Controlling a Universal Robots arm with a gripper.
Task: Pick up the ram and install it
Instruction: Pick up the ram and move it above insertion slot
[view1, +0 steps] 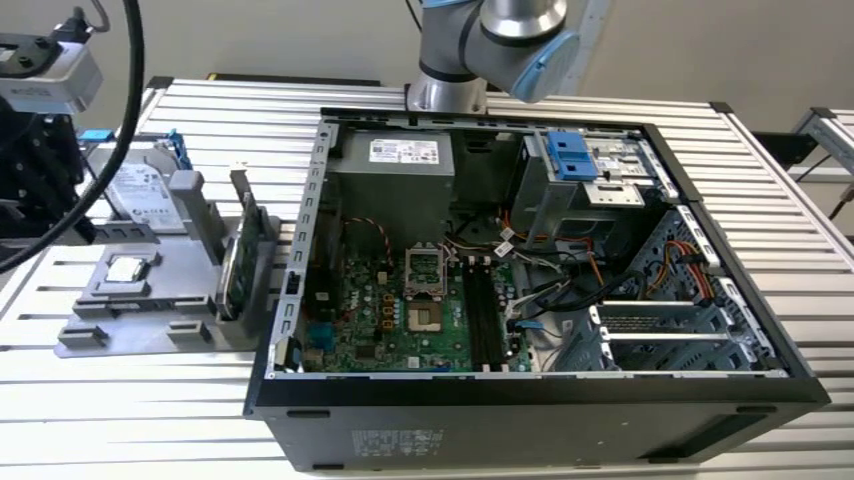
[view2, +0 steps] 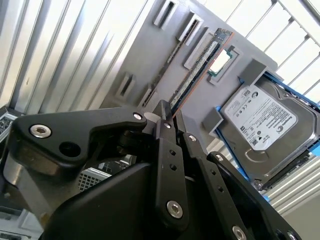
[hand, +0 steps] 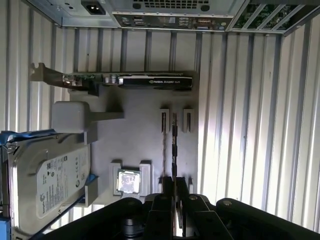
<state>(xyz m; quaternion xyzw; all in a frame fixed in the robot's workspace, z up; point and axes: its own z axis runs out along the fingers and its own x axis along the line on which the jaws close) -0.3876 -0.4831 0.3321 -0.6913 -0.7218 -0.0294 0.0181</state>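
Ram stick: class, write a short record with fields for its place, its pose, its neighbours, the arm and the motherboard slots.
place: ram in the gripper above the grey holder, outside the computer case
pose: held with its long edge down
neighbours: processor chip, hard drive, graphics card
arm: gripper at one end of the ram
slots: black motherboard slots hold no ram
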